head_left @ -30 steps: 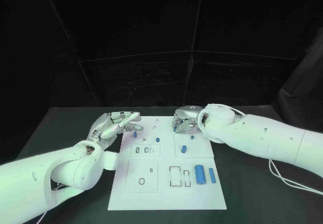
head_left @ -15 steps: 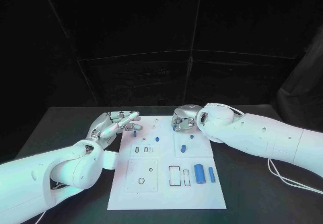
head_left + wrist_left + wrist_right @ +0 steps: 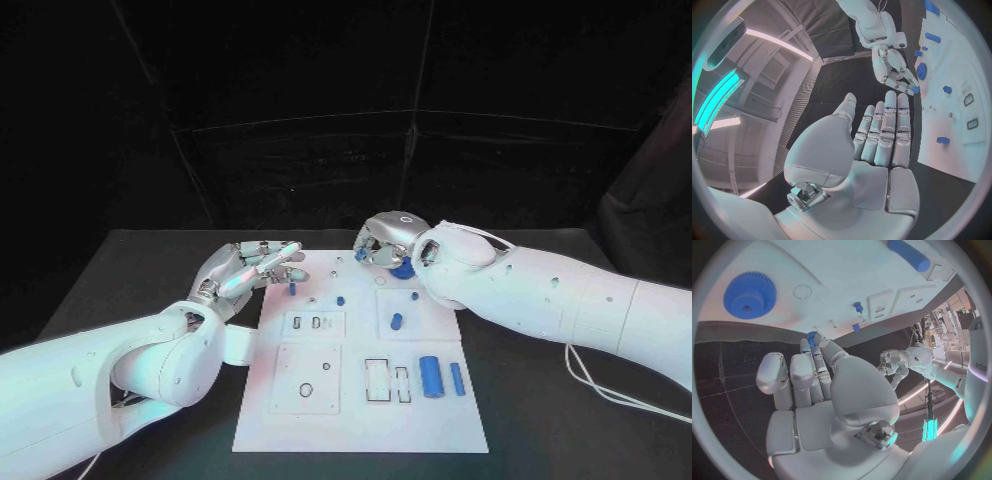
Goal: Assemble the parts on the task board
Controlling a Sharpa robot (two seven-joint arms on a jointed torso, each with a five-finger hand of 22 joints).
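The task board lies in the lower middle of the head view, on the black table. On its right part lie a large blue cylinder and just beside it a thinner blue rod. Higher on the board are a small blue peg, another small blue piece and a blue pin near the upper left corner of the board.

The left hand is at the left of the board's upper edge. Its fingers lie straight and pressed together side by side, with the thumb a little apart, and it holds nothing.

The right hand is above the upper edge of the board, in the middle of the head view. In the right wrist view its fingertips come together on a small blue part, and the thumb reaches forward to it. I cannot tell surely how firm this pinch is. A blue gear lies on the board in the upper left of the right wrist view, near the board's edge.
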